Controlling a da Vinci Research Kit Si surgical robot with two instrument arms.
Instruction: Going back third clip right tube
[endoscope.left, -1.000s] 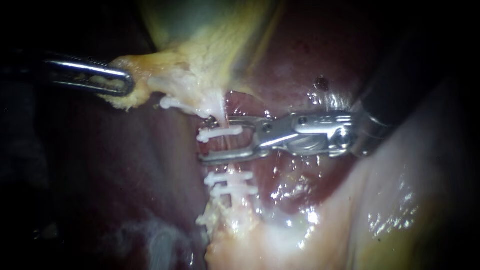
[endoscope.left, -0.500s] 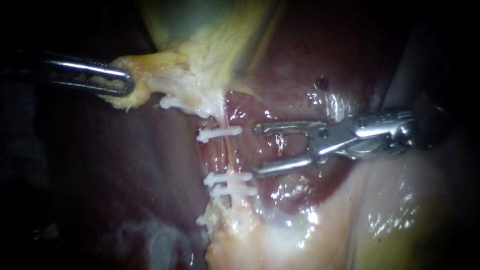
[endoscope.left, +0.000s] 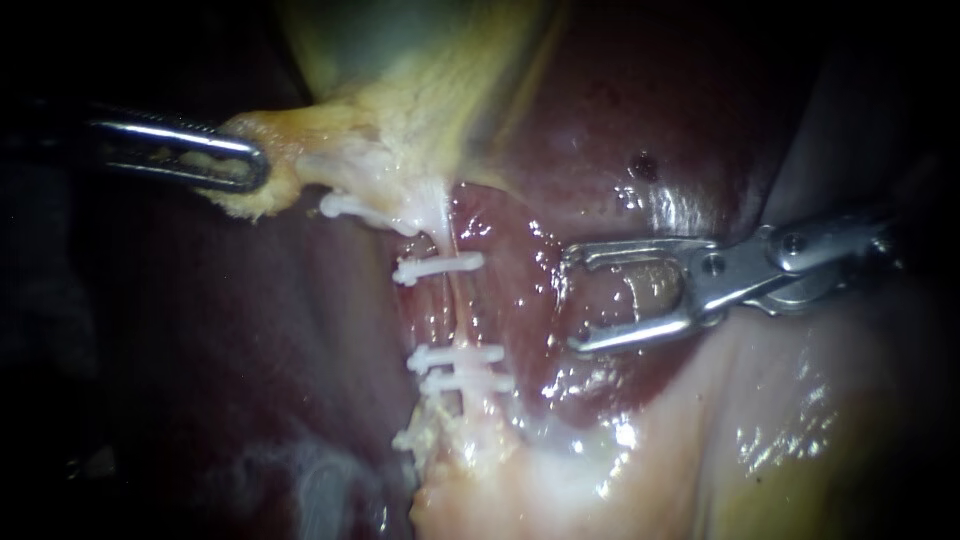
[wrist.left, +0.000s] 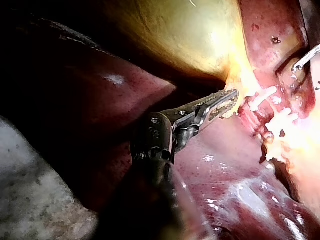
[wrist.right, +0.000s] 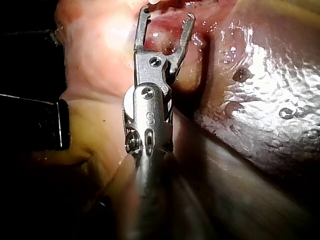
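Observation:
A thin pale tube (endoscope.left: 452, 305) runs down from the yellow gallbladder tissue (endoscope.left: 400, 120) over the red liver. One white clip (endoscope.left: 438, 267) sits across its upper part, and two more clips (endoscope.left: 460, 367) lie close together lower down. My right instrument (endoscope.left: 568, 302) is to the right of the tube and apart from it. Its jaws are open and empty, as the right wrist view (wrist.right: 167, 15) also shows. My left instrument (endoscope.left: 255, 165) is shut on a fold of the gallbladder tissue (wrist.left: 235, 97) and holds it out to the left.
Another white clip (endoscope.left: 345, 207) sits on a short strand left of the tube, and one more (endoscope.left: 415, 438) lies in pale fatty tissue (endoscope.left: 560, 470) below. Wet liver (endoscope.left: 640, 150) lies behind the right instrument. In the left wrist view the clips (wrist.left: 280, 117) lie ahead of the left jaws.
My right instrument has drawn back to the right, off the tube, with its jaws open. The upper clip stays on the tube. The left instrument has not moved.

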